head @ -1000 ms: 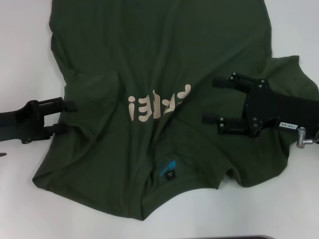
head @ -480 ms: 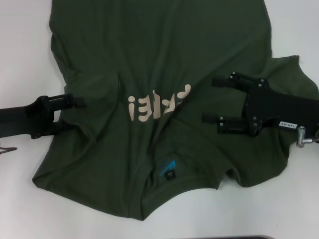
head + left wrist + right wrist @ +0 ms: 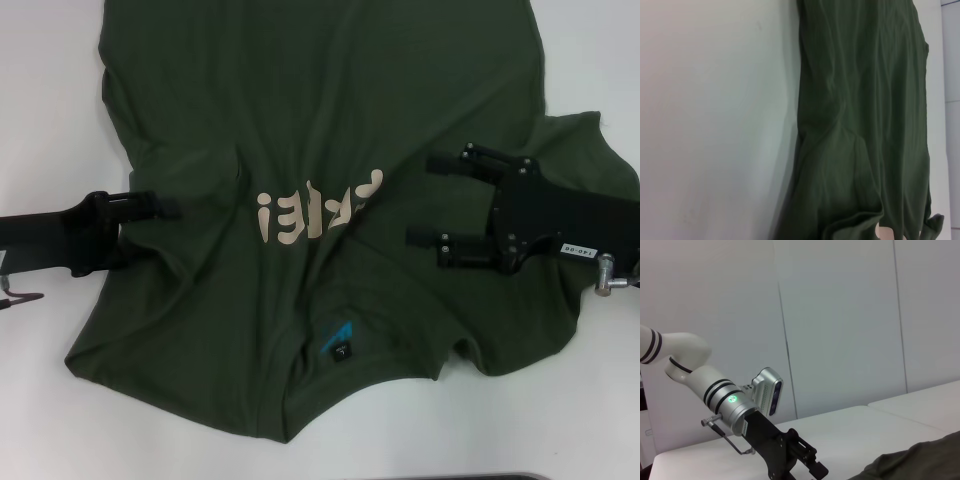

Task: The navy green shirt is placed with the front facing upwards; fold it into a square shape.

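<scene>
The navy green shirt (image 3: 320, 120) lies spread on the white table, front up, with beige lettering (image 3: 318, 208) at its middle and a blue neck label (image 3: 340, 342) toward the near edge. My left gripper (image 3: 148, 235) is at the shirt's left sleeve, open, its upper finger (image 3: 155, 207) lying over the cloth and the lower one partly hidden by a fold. My right gripper (image 3: 420, 200) hovers open over the shirt's right side, holding nothing. In the left wrist view the shirt (image 3: 860, 125) shows wrinkled beside bare table.
White table (image 3: 50, 120) surrounds the shirt on the left, right and near sides. The right sleeve (image 3: 590, 150) bunches under the right arm. The right wrist view shows the left arm's gripper (image 3: 792, 457) far off and a shirt edge (image 3: 915, 462).
My left gripper has slid slightly rightward over the left sleeve, its upper finger now further over the cloth. The right gripper and the rest of the shirt have stayed put.
</scene>
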You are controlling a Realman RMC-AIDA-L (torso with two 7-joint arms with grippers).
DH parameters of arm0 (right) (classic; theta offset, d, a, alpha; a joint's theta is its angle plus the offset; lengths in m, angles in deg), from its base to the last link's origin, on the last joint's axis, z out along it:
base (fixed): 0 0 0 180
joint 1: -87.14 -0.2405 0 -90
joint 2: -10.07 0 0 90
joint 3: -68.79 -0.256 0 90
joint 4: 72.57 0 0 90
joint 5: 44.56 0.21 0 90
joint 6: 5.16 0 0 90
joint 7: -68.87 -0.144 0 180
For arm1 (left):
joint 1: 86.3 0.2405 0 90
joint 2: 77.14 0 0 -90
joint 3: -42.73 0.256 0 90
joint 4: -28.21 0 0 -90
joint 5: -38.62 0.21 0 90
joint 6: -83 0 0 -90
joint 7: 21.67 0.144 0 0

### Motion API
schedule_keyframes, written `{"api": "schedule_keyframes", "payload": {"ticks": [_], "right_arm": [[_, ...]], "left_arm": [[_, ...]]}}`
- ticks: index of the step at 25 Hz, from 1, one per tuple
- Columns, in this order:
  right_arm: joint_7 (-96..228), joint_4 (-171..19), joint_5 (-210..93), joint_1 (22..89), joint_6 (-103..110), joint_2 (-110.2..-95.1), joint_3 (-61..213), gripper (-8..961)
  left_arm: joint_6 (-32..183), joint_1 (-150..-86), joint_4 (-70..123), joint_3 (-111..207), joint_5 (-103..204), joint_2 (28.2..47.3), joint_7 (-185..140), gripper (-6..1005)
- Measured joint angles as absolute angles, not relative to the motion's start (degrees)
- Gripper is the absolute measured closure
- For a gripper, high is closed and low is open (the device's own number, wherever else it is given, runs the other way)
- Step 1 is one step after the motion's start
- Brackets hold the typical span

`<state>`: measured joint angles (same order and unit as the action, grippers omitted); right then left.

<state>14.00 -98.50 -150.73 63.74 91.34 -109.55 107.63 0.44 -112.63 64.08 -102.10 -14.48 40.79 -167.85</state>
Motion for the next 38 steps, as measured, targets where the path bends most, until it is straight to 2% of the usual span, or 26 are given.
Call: {"api": "schedule_keyframes", "payload": {"ticks": [10, 15, 22, 26, 32, 38], "right_arm": [[14.06, -98.50, -150.73, 63.93, 91.34, -109.55, 107.47, 71], [14.06, -98.50, -150.73, 63.93, 91.34, -109.55, 107.46, 72], [14.05, -98.49, -150.71, 63.76, 91.34, -109.57, 107.51, 73], [14.04, -98.43, -150.67, 63.63, 91.34, -109.63, 107.66, 73], [14.03, -98.41, -150.61, 63.59, 91.34, -109.63, 107.62, 74], [14.11, -98.40, -150.68, 63.58, 91.28, -109.63, 107.49, 75]], "left_arm": [[-0.17, -112.39, 64.91, -102.11, -14.45, 40.81, -167.56, 352], [-0.43, -112.40, 65.13, -101.70, -14.45, 40.80, -167.51, 593], [-5.44, -112.14, 65.57, -102.07, -14.97, 40.75, -165.92, 860], [-7.33, -112.12, 65.69, -102.25, -15.30, 41.94, -165.11, 1002], [-8.32, -112.61, 65.48, -102.17, -16.49, 43.98, -164.37, 998], [-5.97, -113.30, 61.69, -101.67, -16.23, 43.52, -164.20, 995]]}}
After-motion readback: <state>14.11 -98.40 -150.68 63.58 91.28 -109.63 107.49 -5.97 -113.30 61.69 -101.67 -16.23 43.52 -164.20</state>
